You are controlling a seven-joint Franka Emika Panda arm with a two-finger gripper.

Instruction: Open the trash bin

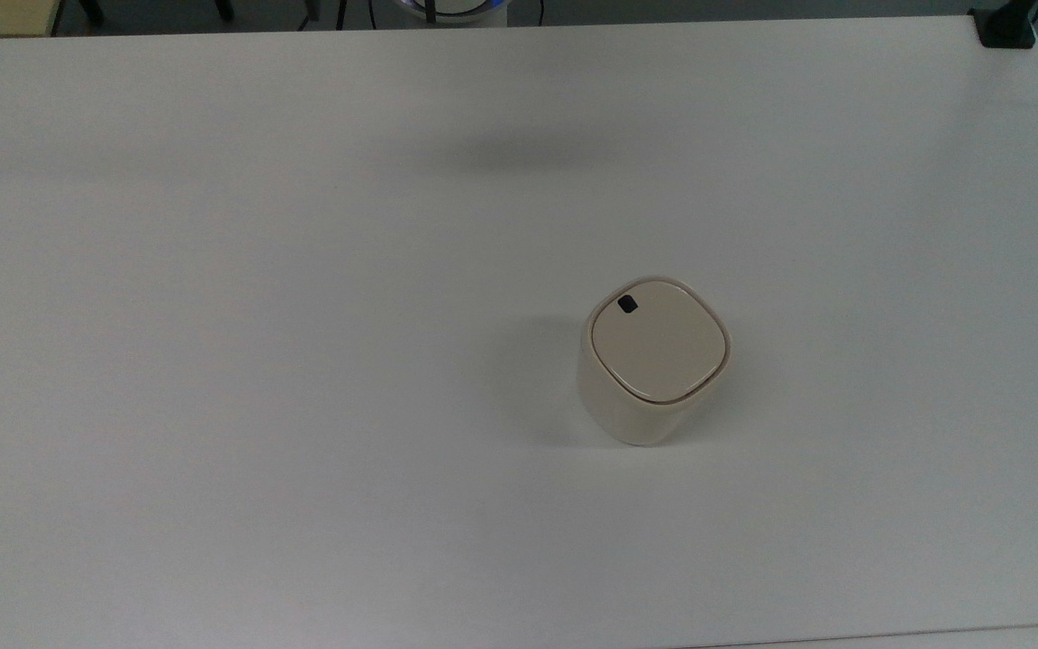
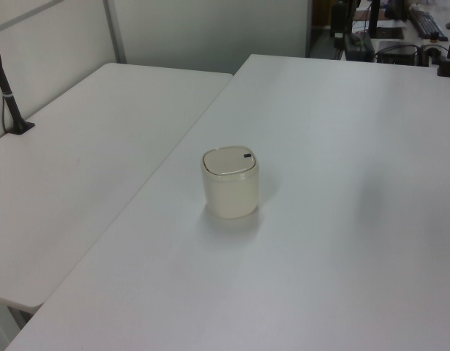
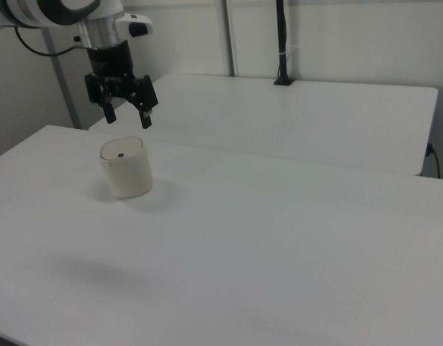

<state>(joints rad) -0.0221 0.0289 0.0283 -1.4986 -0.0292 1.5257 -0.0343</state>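
Gripper (image 3: 127, 115) hangs open and empty in the right view; trash bin (image 3: 125, 168) lid (image 1: 660, 339) is closed, opening not begun.

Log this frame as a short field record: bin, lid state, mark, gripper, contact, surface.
bin: trash bin, cream-beige, upright
lid state: lid flat and closed
mark: small black mark near one lid edge
gripper: gripper open, fingers pointing down, seen above the bin in the right view
contact: none, clear gap to the lid
surface: white table
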